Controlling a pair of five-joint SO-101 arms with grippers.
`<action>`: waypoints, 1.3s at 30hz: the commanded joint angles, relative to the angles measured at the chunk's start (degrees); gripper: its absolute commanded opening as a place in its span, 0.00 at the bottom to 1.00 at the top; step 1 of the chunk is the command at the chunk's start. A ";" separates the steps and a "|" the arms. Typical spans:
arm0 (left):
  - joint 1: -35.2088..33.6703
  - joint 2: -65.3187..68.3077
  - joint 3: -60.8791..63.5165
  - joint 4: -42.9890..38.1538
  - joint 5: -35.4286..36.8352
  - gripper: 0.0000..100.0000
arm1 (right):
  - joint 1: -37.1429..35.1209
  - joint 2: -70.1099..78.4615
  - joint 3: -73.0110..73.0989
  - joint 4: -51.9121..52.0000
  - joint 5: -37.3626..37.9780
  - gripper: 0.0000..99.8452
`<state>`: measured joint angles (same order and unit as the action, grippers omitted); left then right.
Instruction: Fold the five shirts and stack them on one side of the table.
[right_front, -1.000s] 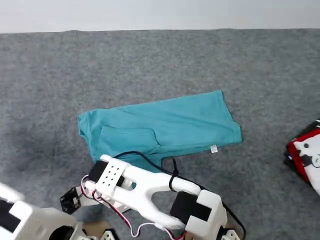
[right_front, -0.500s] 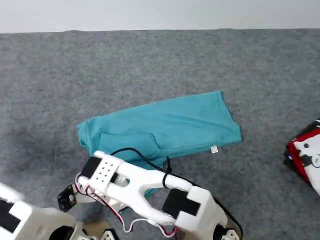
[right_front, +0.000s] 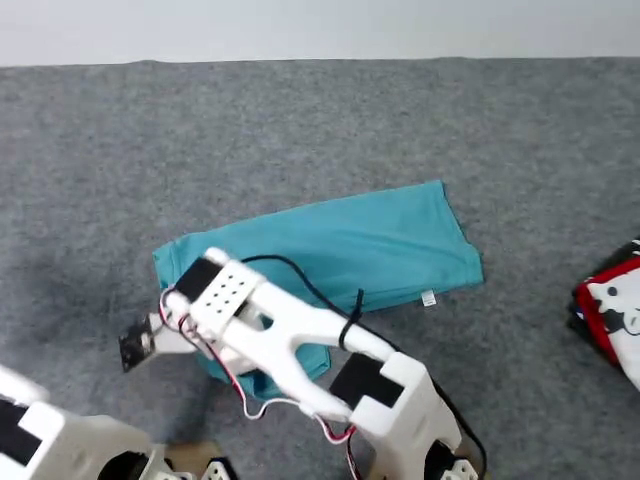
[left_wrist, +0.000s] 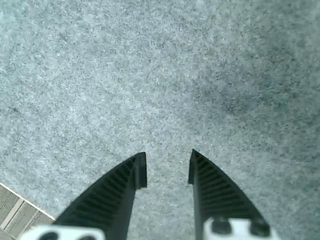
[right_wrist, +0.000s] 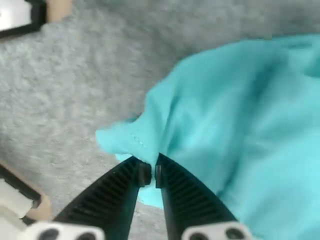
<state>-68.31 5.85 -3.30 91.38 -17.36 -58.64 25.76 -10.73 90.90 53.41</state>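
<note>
A: Looking down on what sort of surface?

B: On a counter (right_front: 300, 120) clad in coarse grey fabric, faintly mottled with darker patches, running back to a plain pale wall (right_front: 320, 28) along the far edge. Seen close in the left wrist view as the same speckled grey nap, bordered at one corner by a strip of pale wood (left_wrist: 17, 217). Edged in the right wrist view by a patch of tan board (right_wrist: 60, 7).

A: And lying on it?

B: Spread slantwise near the middle: a teal shirt (right_front: 350, 245), folded into a long band, with a small white tag (right_front: 428, 298) at the near hem. Rumpled and drawn toward the near side at the end under the arm. Well apart, at the counter's right edge and cut off by the frame: a folded red shirt (right_front: 612, 312) with white and black print.

A: Held by anything?

B: Pinched by the right end effector (right_wrist: 148, 174), clamped on a crumpled teal edge, with dark ribbed fingers (right_wrist: 117, 187) almost meeting through the cloth. Carried on the white right arm (right_front: 300, 340), stretched across the shirt's near side, with a black cable (right_front: 300, 285) and red-and-white wires (right_front: 235, 385) strung along it.

A: And on the left?

B: Poised over bare grey fabric: the left end effector (left_wrist: 166, 170), spread apart and gripping nothing. Glimpsed from above as a white left arm (right_front: 40, 440) at the near left corner.
</note>
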 joint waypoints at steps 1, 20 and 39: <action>0.88 -3.08 -0.22 -1.14 -0.53 0.15 | 3.21 -0.22 -6.42 0.66 0.44 0.02; 3.08 -2.99 -0.22 -1.14 -0.26 0.15 | 9.89 16.22 -41.23 0.75 -1.23 0.02; 3.16 -2.55 -0.13 -1.14 -0.26 0.15 | 13.85 25.45 -47.21 -0.66 -3.60 0.25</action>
<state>-65.67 5.85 -3.30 91.38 -17.36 -45.89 52.40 -54.95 90.81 50.68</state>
